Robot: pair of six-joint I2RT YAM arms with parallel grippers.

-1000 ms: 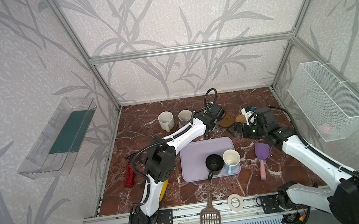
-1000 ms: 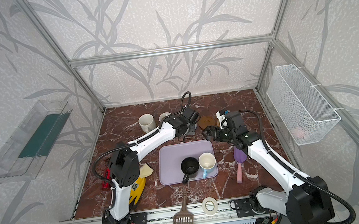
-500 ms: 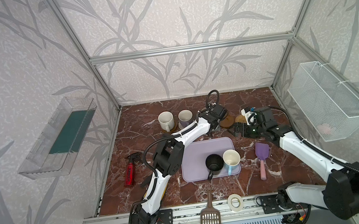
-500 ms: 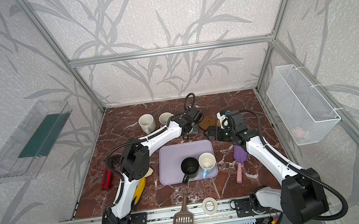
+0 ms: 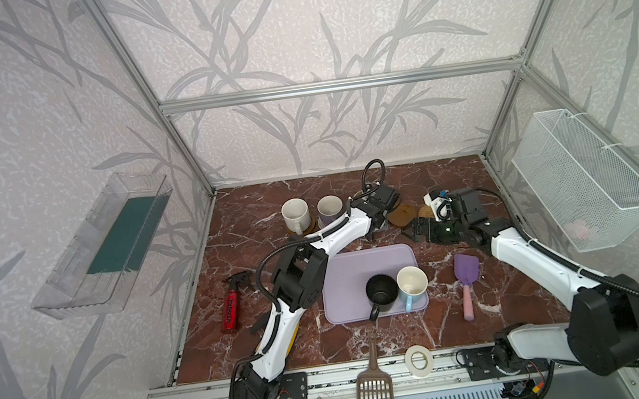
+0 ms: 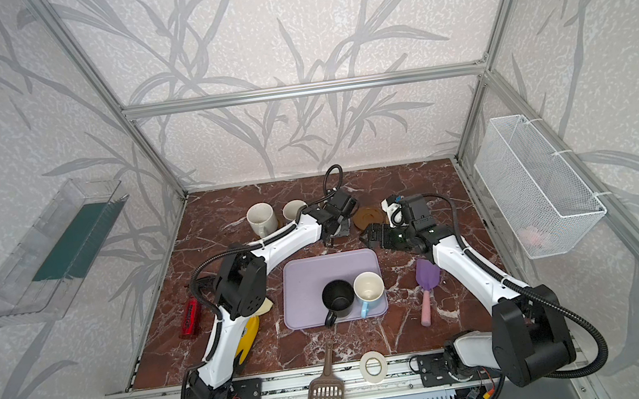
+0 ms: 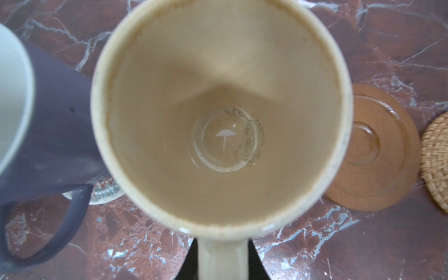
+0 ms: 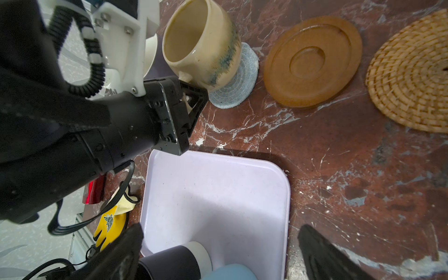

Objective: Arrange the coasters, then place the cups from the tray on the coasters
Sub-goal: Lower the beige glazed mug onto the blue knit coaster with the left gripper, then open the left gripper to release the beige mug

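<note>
My left gripper (image 7: pixel 223 261) is shut on the handle of the beige-yellow cup (image 7: pixel 218 109). In the right wrist view this cup (image 8: pixel 201 48) tilts over the grey-blue coaster (image 8: pixel 242 80), its base at the coaster's surface. In both top views the wrist hides it. The lavender cup (image 5: pixel 329 207) stands on a cream coaster (image 7: pixel 104 191), next to the off-white cup (image 5: pixel 295 215). An amber coaster (image 5: pixel 403 213) and a rattan coaster (image 8: pixel 412 72) lie bare. The black cup (image 5: pixel 381 289) and light blue cup (image 5: pixel 412 282) stand on the tray (image 5: pixel 360 266). My right gripper (image 8: pixel 220 242) hangs open over the tray's far edge.
A red spray bottle (image 5: pixel 232 310) and a yellow glove (image 6: pixel 246 340) lie left of the tray, and a purple scoop (image 5: pixel 466 277) lies to its right. A tape roll (image 5: pixel 418 360) and a brown slotted scoop (image 5: pixel 374 394) sit at the front rail. A wire basket (image 5: pixel 583 178) hangs on the right wall.
The left arm swung its elbow to the right and carried the beige-yellow cup slightly toward the back right. The right arm swung its elbow back and to the left, and its gripper sank slightly.
</note>
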